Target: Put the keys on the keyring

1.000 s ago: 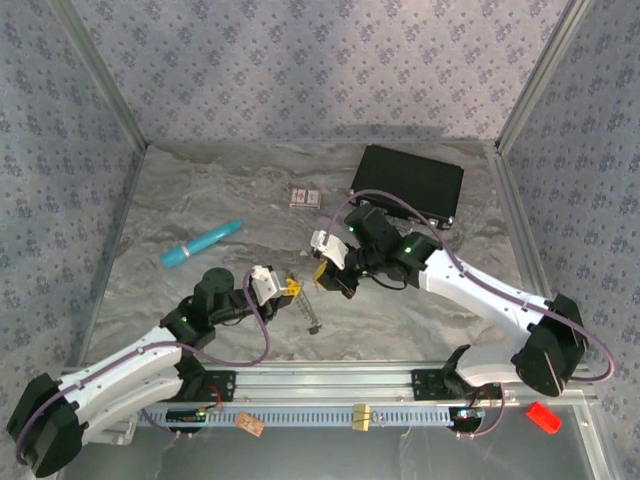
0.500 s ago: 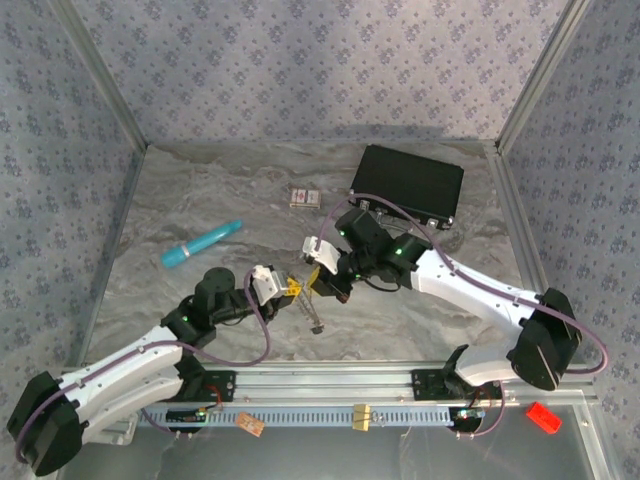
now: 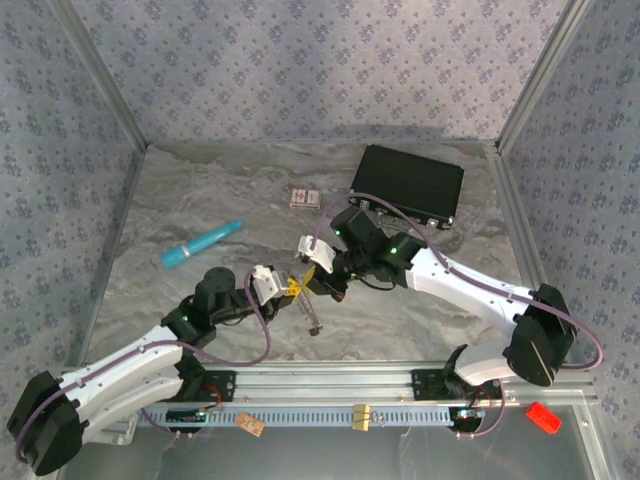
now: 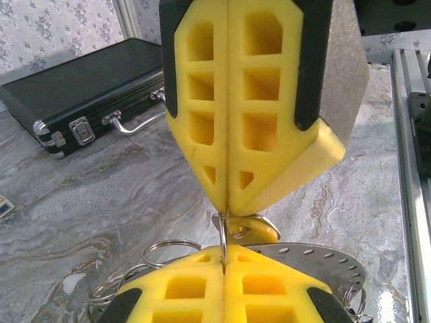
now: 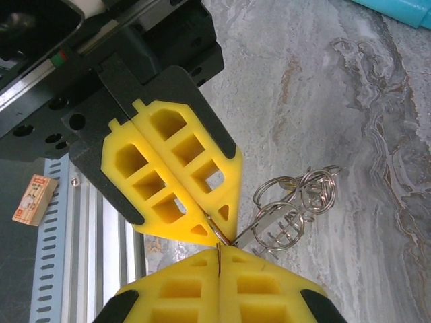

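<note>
My left gripper [image 3: 291, 287] and right gripper [image 3: 318, 281] meet tip to tip above the front middle of the table. The left gripper [image 4: 225, 250] is shut on a thin split ring of the keyring [image 4: 323, 259], a silvery perforated loop with several small rings hanging below it [image 3: 311, 316]. In the right wrist view the right gripper [image 5: 219, 250] is shut on a thin brass-coloured edge, a key, touching the ring at the left fingertips [image 5: 202, 219]. A yellow key head [image 4: 256, 230] shows just behind the right fingertips [image 4: 269, 161]. The keyring's rings [image 5: 279, 222] dangle beside both tips.
A black case [image 3: 408, 184] lies at the back right, a small red-and-white box [image 3: 306, 197] left of it, and a teal stick [image 3: 202, 243] at mid left. The metal rail [image 3: 330, 385] runs along the front edge. Patterned walls enclose the table.
The right gripper has moved left and slightly forward until its tips touch the left gripper's tips. The left gripper and hanging keyring have stayed in place.
</note>
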`<state>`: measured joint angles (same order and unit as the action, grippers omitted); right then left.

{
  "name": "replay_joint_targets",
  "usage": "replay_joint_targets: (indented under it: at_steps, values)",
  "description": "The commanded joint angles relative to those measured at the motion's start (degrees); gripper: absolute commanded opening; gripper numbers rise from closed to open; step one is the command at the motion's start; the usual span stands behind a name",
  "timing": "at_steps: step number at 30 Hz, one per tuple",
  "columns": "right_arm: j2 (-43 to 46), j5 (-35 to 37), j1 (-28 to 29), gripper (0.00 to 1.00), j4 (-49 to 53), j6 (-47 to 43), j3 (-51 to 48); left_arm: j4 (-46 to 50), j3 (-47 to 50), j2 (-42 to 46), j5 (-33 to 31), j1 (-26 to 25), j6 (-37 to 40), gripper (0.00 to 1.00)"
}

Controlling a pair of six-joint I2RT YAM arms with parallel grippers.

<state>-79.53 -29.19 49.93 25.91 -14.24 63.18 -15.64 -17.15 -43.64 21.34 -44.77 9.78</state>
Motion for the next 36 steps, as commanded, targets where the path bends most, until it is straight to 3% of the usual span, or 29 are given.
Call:
replay_joint_targets:
  at_steps: [1, 24, 34, 35, 36]
  values:
    - [-0.7, 3.1, 0.3, 0.0, -1.3, 1.8, 1.6, -3.7, -2.2, 0.4, 1.0, -0.6, -0.5, 0.0]
    - [-1.5, 9.0, -0.6, 0.0, -12.7, 20.9, -2.5, -7.1, -0.9, 1.7, -2.9, -0.9, -1.3, 0.0]
    - [-1.5, 7.6, -1.1, 0.0, -13.7, 23.7, -3.5, -8.9, 0.3, 2.3, -5.6, -1.1, -2.1, 0.0]
    - [-1.6, 7.2, -1.1, 0.03, -13.3, 23.4, -3.5, -9.1, 0.3, 2.4, -5.6, -1.1, -2.1, 0.0]
    - [-1.5, 6.9, -1.2, 0.14, -12.8, 23.0, -3.6, -9.2, 0.3, 2.3, -5.6, -1.1, -2.1, 0.0]
